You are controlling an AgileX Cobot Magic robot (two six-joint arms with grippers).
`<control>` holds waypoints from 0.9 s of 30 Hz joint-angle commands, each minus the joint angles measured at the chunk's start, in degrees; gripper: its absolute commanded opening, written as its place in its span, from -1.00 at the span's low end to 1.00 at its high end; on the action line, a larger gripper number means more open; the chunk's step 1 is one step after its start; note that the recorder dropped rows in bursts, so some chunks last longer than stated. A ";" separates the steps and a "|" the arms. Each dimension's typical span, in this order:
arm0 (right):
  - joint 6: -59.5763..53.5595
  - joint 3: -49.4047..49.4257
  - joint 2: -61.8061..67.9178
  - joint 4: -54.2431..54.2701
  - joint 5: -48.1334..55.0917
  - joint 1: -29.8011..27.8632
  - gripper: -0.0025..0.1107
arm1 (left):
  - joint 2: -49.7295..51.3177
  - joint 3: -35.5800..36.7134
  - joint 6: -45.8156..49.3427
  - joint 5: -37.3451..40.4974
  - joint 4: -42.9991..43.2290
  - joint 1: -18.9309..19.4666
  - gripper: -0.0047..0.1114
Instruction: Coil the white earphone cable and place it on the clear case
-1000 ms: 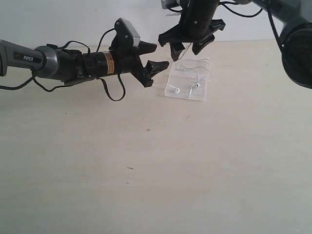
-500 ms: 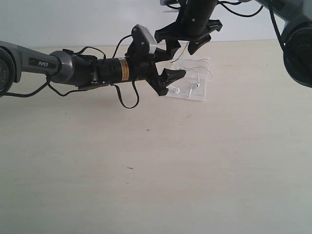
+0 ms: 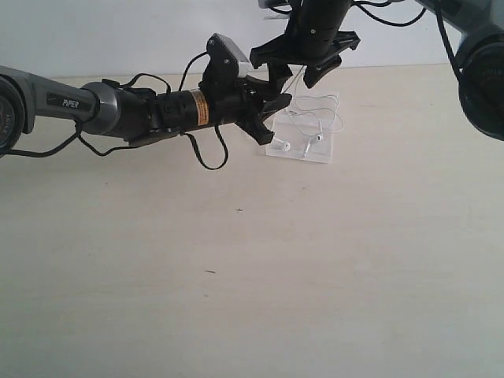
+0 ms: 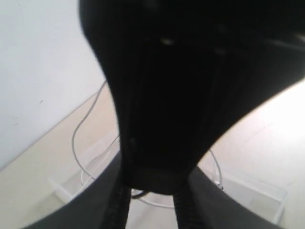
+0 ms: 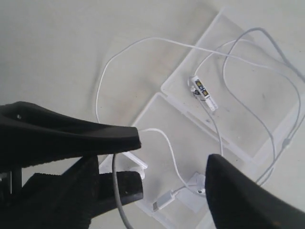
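The clear case (image 3: 315, 154) lies open at the back of the table. Loose loops of the white earphone cable (image 3: 319, 118) rest on it, with both earbuds (image 3: 285, 146) near its front edge. One strand rises to my right gripper (image 3: 298, 79), which hangs open above the case. In the right wrist view the right gripper (image 5: 174, 150) spans the case (image 5: 190, 133); the cable (image 5: 157, 40), its inline piece (image 5: 202, 90) and plug (image 5: 163, 201) show, and a strand hangs by one finger. My left gripper (image 3: 272, 118) reaches in under it, jaws a narrow gap apart. A black shape blocks most of the left wrist view.
The pale wooden table (image 3: 260, 260) stretches wide in front of the case. A white wall (image 3: 118, 31) stands close behind it. Black robot cables (image 3: 209, 157) loop under the left arm. The two grippers are very close together above the case's left end.
My left gripper moved right to the case's left end, then rolled and narrowed its jaws. The right gripper rose slightly a second ago and is moving now.
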 commanded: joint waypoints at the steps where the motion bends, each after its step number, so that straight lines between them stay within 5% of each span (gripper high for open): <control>1: -0.33 -0.22 -2.50 0.01 -0.68 -0.28 0.14 | -0.07 -0.40 -0.15 0.60 -1.01 -0.12 -0.92; 18: -4.97 -0.22 -3.79 1.25 -0.68 -0.76 0.14 | -0.07 -0.40 -0.15 0.35 0.50 -0.12 -0.88; 27: -5.47 -0.22 -3.84 1.49 -0.68 -0.76 0.14 | -0.07 -0.40 -0.30 0.35 0.82 -0.12 0.12</control>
